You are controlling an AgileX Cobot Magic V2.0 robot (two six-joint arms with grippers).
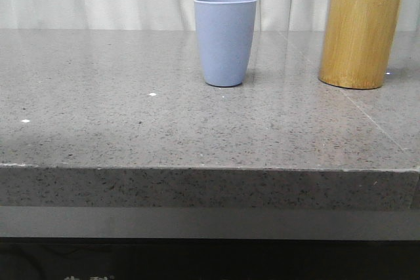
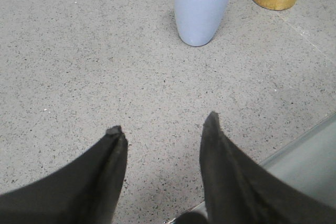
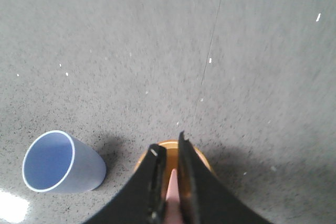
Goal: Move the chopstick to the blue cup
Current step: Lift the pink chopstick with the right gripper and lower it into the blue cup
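Right gripper (image 3: 170, 169) closed on chopstick (image 3: 171, 195), above wooden cylinder (image 1: 360, 32). Left gripper (image 2: 163, 129) open over table (image 1: 118, 122). Blue cup (image 1: 225, 40) at 9 o'clock of cylinder, apart.

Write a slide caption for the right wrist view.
Right gripper pinching pale pink chopstick above bamboo-yellow wooden cylinder, beside pale grey-blue cup.

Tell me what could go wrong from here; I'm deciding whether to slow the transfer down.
1. The right end effector closes on the chopstick above the bamboo holder; a tilted lift could drag the stick against the rim and tip the holder.
2. The blue cup is narrow and stands free, so an off-centre drop may miss or knock it over.
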